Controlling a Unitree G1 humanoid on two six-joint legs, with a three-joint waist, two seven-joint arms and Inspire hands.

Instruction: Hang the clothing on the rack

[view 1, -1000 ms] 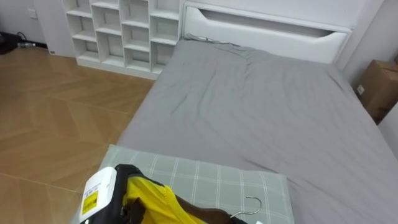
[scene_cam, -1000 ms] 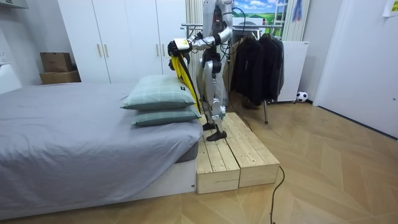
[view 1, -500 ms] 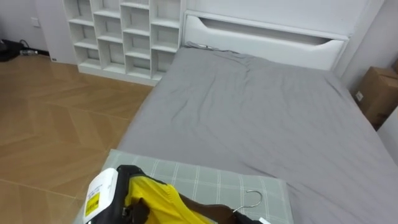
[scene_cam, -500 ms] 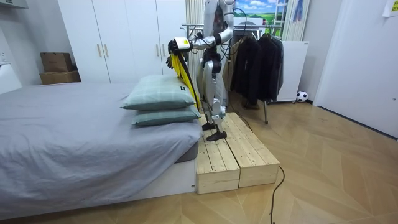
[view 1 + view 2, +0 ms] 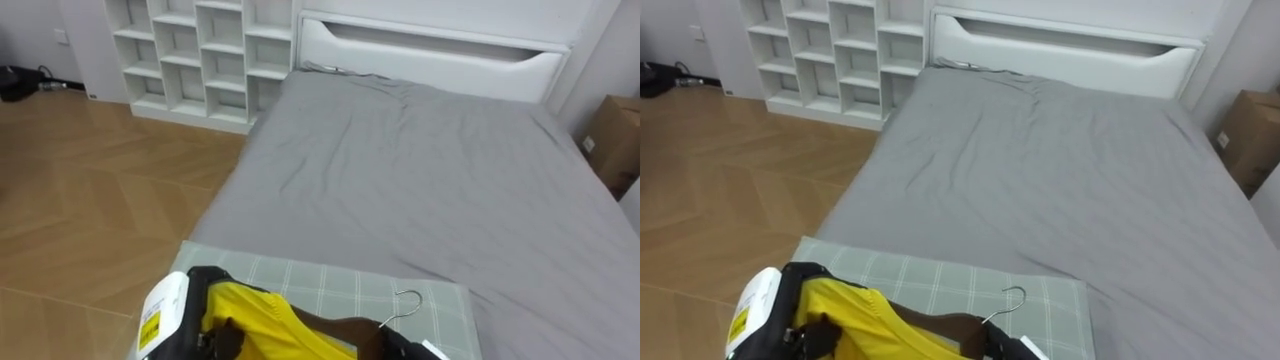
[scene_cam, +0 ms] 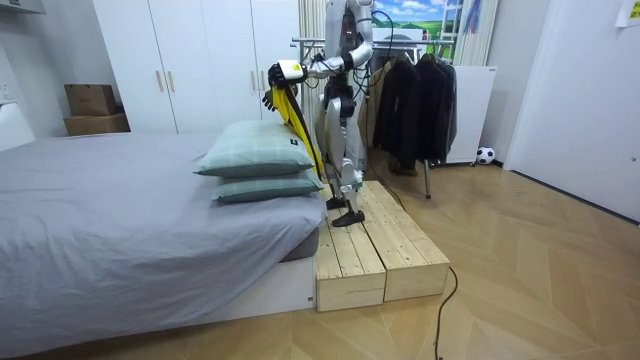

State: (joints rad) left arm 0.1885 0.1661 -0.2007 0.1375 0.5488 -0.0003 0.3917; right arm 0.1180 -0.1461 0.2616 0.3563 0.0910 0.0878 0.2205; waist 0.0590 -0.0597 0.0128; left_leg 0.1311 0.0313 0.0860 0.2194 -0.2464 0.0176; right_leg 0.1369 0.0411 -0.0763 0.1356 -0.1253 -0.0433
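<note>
A yellow garment (image 5: 255, 318) hangs on a brown wooden hanger (image 5: 335, 326) whose metal hook (image 5: 405, 303) sticks up over the pillow. My left hand (image 5: 213, 338), with a white cuff at its wrist, is curled on the garment's left side. My right hand (image 5: 400, 347) shows as a dark edge just under the hook, at the bottom of the view. In the room view I stand on a wooden platform (image 6: 372, 250) beside the bed and hold the yellow garment (image 6: 290, 108) out over the pillows.
A green checked pillow (image 5: 335, 288) lies just below the garment on the grey bed (image 5: 420, 170). White shelves (image 5: 200, 50) stand beyond, a cardboard box (image 5: 618, 140) to the right. Behind me a rack of dark coats (image 6: 415, 100) stands by the wardrobe (image 6: 180, 60).
The eye view has shifted a little, which is the camera's own move. The left hand has barely moved, but the right hand and the hanger's hook have risen a little.
</note>
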